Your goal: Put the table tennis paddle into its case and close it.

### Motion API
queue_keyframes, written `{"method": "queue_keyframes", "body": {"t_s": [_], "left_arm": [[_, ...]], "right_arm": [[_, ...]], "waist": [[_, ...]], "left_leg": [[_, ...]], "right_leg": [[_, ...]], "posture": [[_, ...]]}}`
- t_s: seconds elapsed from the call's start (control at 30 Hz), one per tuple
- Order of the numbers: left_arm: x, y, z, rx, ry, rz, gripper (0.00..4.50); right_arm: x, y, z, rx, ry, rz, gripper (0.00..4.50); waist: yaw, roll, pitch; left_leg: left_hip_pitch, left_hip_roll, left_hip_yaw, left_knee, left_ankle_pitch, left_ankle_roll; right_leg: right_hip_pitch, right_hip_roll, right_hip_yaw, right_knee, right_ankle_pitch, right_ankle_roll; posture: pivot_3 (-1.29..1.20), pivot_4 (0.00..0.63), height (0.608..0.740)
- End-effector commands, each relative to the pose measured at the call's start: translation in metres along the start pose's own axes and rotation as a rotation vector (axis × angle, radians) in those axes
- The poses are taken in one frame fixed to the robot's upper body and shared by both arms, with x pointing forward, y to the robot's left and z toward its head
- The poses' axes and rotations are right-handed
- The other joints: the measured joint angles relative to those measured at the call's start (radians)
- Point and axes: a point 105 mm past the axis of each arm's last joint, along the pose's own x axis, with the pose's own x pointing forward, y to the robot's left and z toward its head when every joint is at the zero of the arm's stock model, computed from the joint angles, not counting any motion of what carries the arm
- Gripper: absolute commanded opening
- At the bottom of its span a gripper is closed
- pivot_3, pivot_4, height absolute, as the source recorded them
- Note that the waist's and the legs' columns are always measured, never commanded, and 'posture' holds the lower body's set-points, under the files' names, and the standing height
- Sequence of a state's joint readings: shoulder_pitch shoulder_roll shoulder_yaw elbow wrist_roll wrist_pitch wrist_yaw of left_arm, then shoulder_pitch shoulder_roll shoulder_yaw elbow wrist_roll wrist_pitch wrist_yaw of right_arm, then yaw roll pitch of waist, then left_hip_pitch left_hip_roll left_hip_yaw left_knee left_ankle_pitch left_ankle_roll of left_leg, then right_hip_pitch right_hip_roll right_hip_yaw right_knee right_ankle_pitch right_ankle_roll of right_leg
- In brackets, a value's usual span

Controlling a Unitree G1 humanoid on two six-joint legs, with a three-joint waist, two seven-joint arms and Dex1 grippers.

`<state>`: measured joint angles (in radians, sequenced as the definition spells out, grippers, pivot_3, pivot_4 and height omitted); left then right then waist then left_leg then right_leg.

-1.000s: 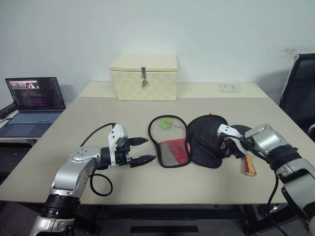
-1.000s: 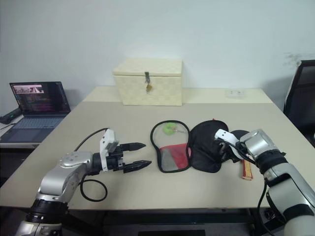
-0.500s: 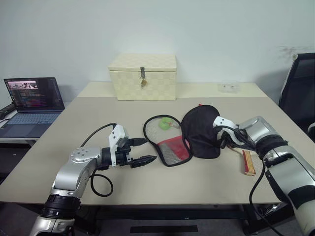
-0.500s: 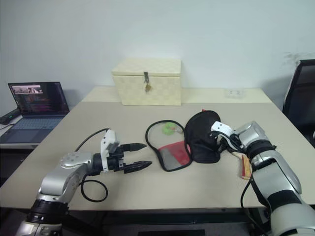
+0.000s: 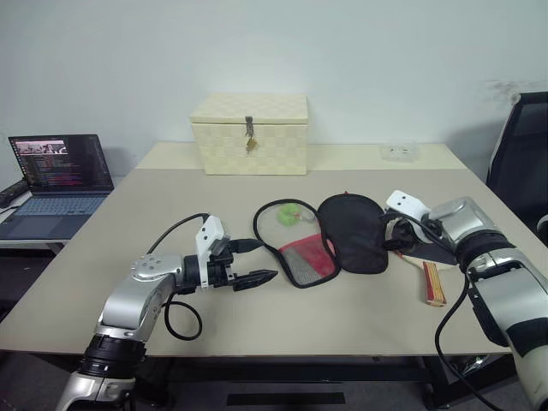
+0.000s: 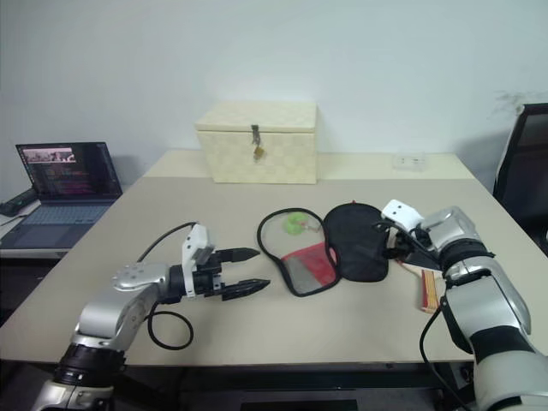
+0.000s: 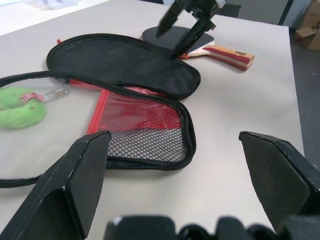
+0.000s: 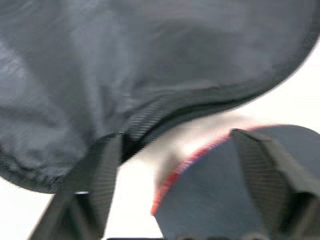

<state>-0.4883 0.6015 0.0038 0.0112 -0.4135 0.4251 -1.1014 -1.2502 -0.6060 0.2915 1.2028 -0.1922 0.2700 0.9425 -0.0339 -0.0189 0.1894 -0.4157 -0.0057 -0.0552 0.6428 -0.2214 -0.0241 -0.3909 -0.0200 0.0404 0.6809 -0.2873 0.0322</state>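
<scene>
The case (image 5: 351, 233) lies unzipped in the middle of the table, its black flap flat and its red mesh half (image 5: 306, 261) spread toward me. To its right lies the table tennis paddle (image 5: 434, 282), pale handle toward me, black face (image 7: 170, 35) just clear of the flap's edge. My right gripper (image 5: 401, 238) hangs open just over that edge, one finger (image 8: 95, 170) by the case (image 8: 125, 65), the other over the paddle's face (image 8: 225, 200). My left gripper (image 5: 267, 259) stands open and empty, left of the mesh half.
A cream woven box (image 5: 249, 133) with a metal latch stands at the table's far side. A green soft item (image 5: 289, 216) lies inside the zip loop. A laptop (image 5: 60, 171) sits on a side table at left. A black chair (image 5: 522, 154) stands at right.
My right gripper had the flap's edge pinched and raised it leftward; it has now opened, and the flap lies flat again. The left arm has shifted slightly to the right.
</scene>
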Motion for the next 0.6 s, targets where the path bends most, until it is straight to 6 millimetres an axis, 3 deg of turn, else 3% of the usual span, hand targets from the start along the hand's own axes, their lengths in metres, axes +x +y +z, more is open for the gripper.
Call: {"method": "queue_keyframes", "body": {"t_s": [0.03,0.17,0.33,0.6], "left_arm": [[0.004,-0.001,0.013,0.040,-0.034,-0.017,4.50],[0.005,-0.002,0.014,0.041,-0.039,-0.026,4.50],[0.005,-0.003,0.013,0.036,-0.034,-0.044,4.50],[0.008,-0.002,0.014,0.043,-0.029,-0.074,4.50]], "right_arm": [[-0.028,-0.025,0.020,0.114,-0.141,-0.075,4.47],[-0.041,-0.028,0.010,0.227,-0.181,-0.095,4.47],[-0.066,-0.020,-0.027,0.386,-0.179,-0.259,4.47],[-0.086,0.027,-0.065,0.614,-0.145,-0.407,4.47]], "waist": [[0.000,0.001,0.000],[0.002,0.001,0.000],[0.007,0.001,0.001],[-0.002,0.003,0.001]], "left_leg": [[0.000,0.000,0.000,0.000,0.000,0.000],[0.000,0.000,0.000,0.000,0.000,0.000],[-0.001,0.000,-0.003,0.000,0.000,0.000],[0.001,0.002,-0.001,0.001,0.000,0.000]], "right_leg": [[0.000,0.000,0.000,0.000,0.000,0.000],[0.000,0.000,0.000,0.000,0.000,0.000],[0.001,0.000,0.000,-0.001,0.000,0.000],[0.001,0.000,0.001,0.002,0.000,0.000]], "posture": [[0.00,0.150,0.740],[0.00,0.150,0.740],[0.00,0.150,0.740],[0.00,0.150,0.740]]}}
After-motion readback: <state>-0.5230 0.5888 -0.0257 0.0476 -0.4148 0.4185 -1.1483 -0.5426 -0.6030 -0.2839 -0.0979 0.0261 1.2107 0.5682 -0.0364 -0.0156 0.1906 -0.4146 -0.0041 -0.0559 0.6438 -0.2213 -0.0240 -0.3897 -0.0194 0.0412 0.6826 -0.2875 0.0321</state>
